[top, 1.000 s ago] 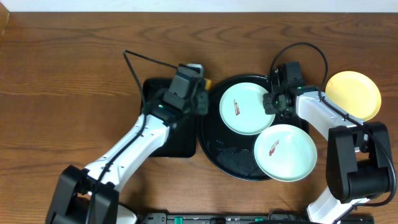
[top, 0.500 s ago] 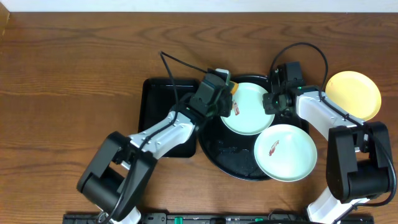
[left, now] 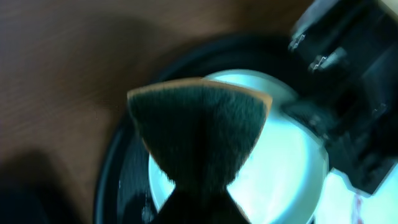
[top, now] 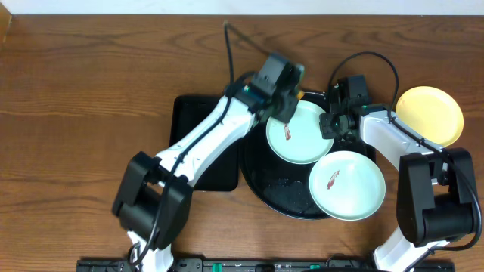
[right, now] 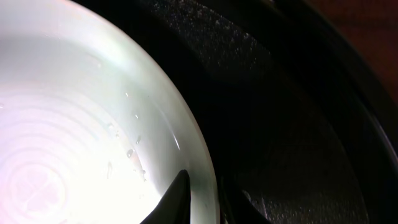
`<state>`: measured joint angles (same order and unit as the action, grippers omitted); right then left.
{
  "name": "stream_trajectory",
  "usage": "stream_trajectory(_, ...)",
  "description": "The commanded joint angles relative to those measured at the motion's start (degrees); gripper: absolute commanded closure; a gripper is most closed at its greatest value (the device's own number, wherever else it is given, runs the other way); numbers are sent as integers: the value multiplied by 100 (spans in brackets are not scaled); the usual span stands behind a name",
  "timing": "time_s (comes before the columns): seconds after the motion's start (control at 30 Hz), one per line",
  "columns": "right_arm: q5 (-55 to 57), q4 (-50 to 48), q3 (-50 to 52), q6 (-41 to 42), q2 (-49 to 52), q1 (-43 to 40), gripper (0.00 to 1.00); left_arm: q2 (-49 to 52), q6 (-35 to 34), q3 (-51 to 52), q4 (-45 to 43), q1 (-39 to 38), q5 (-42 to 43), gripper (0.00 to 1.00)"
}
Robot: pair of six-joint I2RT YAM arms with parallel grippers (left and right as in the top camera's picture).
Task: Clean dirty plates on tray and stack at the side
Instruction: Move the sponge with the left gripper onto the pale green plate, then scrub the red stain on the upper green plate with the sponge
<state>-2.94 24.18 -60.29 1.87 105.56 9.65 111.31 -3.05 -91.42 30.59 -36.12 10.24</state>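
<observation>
Left pincer point(top: 287, 112) holds sponge point(left: 199, 124) over mint plate point(top: 306, 142); right pincer point(top: 330, 123) grips it.

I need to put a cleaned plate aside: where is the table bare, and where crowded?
Bare wood: the wide patch left of the rectangular tray, and the strip behind both trays. On the round tray only the near-left part is bare. Crowded: around the upper mint plate, and between it and the yellow plate.

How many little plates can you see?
3. The upper mint plate lies on the round black tray. The lower mint plate sits at the tray's near right edge. The yellow plate is off the tray, far right. None seems hidden.
</observation>
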Motion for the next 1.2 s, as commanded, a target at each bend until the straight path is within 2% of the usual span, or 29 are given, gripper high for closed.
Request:
stream_trajectory(0.0,-50,2,9,-68,48,-35,87,540,485,-203,155,-13,136,93)
stream_trajectory(0.27,-52,-7,9,-68,48,-35,86,984,501,-149,184,-46,133,92)
stream_trajectory(0.5,-52,-15,9,-68,48,-35,87,1228,1029,-149,-59,-46,98,93)
stream_trajectory(0.9,-52,-15,9,-68,48,-35,87,1530,1099,-131,-83,-33,-63,92)
stream_trajectory(0.97,-52,-15,9,-68,48,-35,87,1532,1097,-87,-85,-33,-61,85)
stream_trajectory(1.07,-52,-17,9,-68,48,-35,87,1532,1095,-61,-28,-33,-59,83)
stream_trajectory(1.1,-52,-17,9,-68,48,-35,87,1530,1095,-63,-24,-33,-57,78)
stream_trajectory(1.17,-52,-17,9,-68,48,-35,87,1523,1095,-63,-24,-33,-57,76)
